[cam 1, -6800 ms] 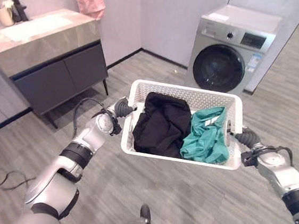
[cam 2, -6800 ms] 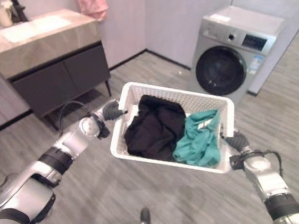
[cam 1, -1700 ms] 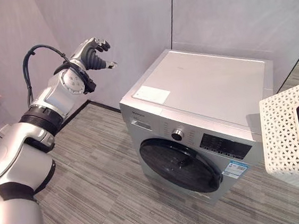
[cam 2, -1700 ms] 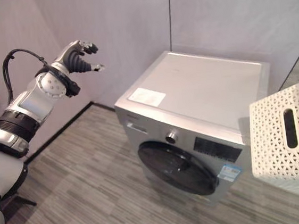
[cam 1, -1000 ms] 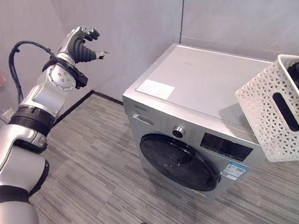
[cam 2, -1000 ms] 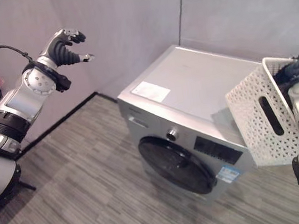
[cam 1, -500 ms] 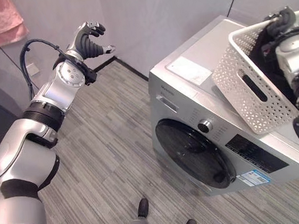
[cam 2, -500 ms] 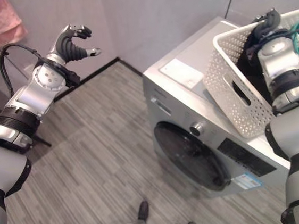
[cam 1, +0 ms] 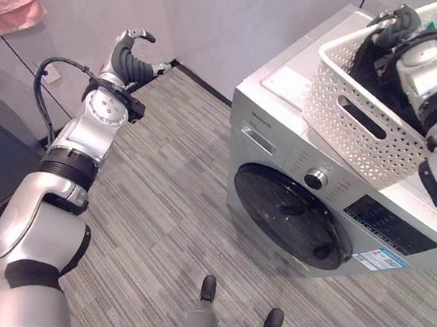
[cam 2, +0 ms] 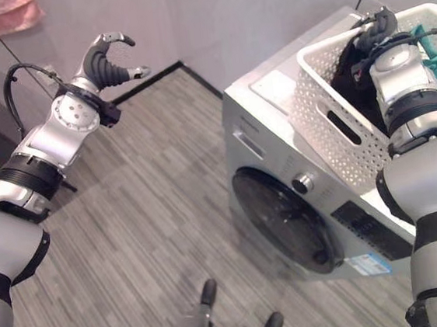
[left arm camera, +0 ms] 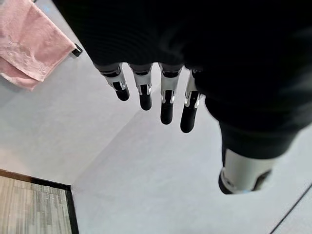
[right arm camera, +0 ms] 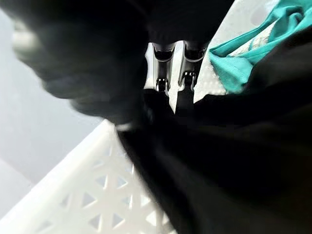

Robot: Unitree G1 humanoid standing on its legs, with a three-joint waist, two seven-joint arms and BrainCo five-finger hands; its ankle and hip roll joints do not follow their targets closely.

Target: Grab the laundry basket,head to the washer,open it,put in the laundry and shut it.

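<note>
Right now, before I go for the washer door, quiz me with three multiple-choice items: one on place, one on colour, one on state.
1. Where is the laundry basket?
A. on the floor
B. on top of the washer
C. on the sink counter

2. What colours are the clothes in it?
A. black and teal
B. red and white
C. yellow only

3. The washer door is:
A. wide open
B. removed
C. closed

Answers:
1 B: the basket sits on the washer's top, right hand at its rim.
2 A: black garment, teal garment.
3 C: the door lies flush with the front.
</note>
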